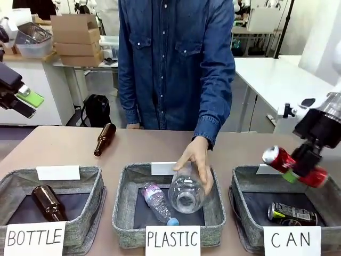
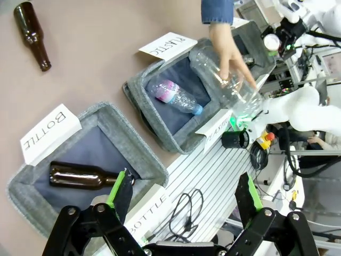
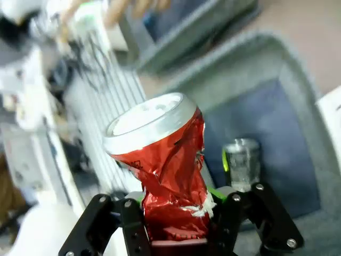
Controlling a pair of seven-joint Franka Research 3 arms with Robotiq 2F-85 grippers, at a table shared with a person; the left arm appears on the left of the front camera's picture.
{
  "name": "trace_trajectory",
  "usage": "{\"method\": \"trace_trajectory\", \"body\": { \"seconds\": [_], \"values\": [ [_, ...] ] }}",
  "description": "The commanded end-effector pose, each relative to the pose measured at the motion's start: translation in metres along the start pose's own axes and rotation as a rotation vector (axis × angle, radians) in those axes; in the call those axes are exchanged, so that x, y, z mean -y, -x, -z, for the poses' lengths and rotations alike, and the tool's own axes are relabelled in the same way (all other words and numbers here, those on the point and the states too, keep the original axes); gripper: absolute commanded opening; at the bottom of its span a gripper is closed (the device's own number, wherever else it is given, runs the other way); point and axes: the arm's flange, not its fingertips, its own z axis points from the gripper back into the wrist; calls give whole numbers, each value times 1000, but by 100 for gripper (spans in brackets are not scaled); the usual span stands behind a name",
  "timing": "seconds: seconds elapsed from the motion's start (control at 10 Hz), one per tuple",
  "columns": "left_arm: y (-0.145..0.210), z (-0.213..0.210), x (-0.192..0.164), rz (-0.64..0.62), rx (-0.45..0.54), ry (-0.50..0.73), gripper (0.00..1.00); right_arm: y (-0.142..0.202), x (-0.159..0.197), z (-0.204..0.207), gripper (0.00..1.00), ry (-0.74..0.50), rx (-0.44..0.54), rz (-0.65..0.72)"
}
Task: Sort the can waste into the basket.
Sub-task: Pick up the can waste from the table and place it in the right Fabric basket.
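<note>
Crumpled red metal can [image 1: 276,158], clenched in the right gripper [image 1: 293,172], hangs above the grey felt CAN basket [image 1: 243,178], apparently near its rim. Released here, it could glance off that rim onto the surface [image 1: 64,146].

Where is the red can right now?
In the front view, the crushed red metal can is at the right, clamped in the right pincer above the grey felt basket signed CAN, where the black metal can lies.

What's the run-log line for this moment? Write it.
right pincer: shut on red can above CAN basket | black can: in CAN basket | left pincer: open, empty | person's hand: on clear bottle
</note>
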Motion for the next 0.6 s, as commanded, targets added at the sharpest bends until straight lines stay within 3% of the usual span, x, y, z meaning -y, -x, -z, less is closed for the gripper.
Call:
{"method": "trace_trajectory", "body": {
  "seconds": [0.0,0.4,0.5],
  "values": [
    [3,-3,0,5,-11,-7,100,7,-2,7,11,119,-92,-166],
    [3,-3,0,5,-11,-7,100,9,-2,12,11,154,-147,-235],
    [3,-3,0,5,-11,-7,100,10,-2,13,32,155,-152,-224]
  ]
}}
